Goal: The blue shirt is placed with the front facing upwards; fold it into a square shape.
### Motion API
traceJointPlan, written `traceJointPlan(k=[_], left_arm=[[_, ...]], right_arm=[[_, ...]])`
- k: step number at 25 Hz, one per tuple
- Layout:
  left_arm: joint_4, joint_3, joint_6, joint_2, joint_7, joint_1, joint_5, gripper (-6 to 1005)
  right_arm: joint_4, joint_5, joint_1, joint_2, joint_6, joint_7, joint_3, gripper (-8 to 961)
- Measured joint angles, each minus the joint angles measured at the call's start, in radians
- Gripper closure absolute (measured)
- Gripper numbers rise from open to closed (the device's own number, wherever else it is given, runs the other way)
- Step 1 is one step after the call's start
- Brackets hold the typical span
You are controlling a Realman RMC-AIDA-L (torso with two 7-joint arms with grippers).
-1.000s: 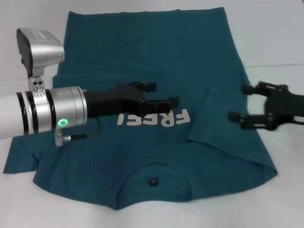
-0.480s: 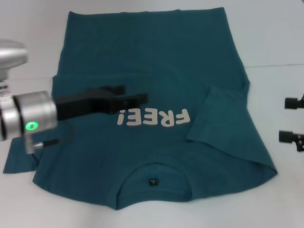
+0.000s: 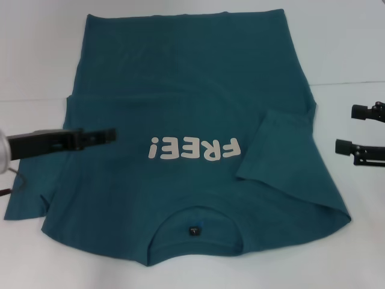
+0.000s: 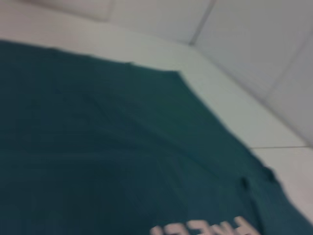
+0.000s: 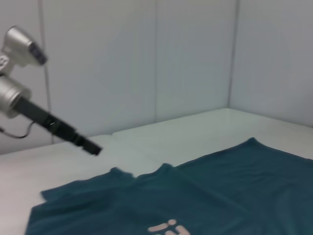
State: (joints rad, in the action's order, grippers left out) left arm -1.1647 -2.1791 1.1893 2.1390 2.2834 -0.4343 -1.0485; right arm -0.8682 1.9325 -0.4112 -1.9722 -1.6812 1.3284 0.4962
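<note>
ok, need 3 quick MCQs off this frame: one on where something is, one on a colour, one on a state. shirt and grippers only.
1. Where is the right gripper?
A. over the chest lettering
B. off the shirt's right edge, above the table
C. at the neckline

2. What colour is the lettering on the blue shirt?
A. cream
B. red
C. black

3. How does the shirt's right sleeve lie?
A. spread flat outward
B. folded inward onto the body
C. held up by a gripper

Answers:
1. B: in the head view its two fingers sit over bare table, clear of the fabric.
2. A: the pale letters stand out on the teal cloth.
3. B: the sleeve panel lies over the chest beside the lettering, while the left sleeve is spread out, with the left gripper above that side.
</note>
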Motion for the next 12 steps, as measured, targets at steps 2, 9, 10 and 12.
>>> traceJointPlan(k=[2,9,10,12], left_arm=[[-0.036,-0.009,0.009,0.000,0.075,0.000,0.066,129],[-0.125,-0.045,0.046,-0.001,0.250,0.001,0.224,130],[-0.134,-0.056,0.049,-0.003,0.280,-0.001,0.246,131],[-0.140,-0.069,0.054,-0.007,0.318,-0.005,0.277,131]], right_arm=[[-0.003,-0.003,-0.002,-0.009,0.032,0.026,-0.006,8],[0.007,-0.004,-0.008,-0.040,0.106,0.045,-0.009,8],[0.007,-0.005,-0.008,-0.044,0.112,0.043,-0.010,8],[0.009,-0.006,-0.010,-0.048,0.116,0.037,-0.010,8]])
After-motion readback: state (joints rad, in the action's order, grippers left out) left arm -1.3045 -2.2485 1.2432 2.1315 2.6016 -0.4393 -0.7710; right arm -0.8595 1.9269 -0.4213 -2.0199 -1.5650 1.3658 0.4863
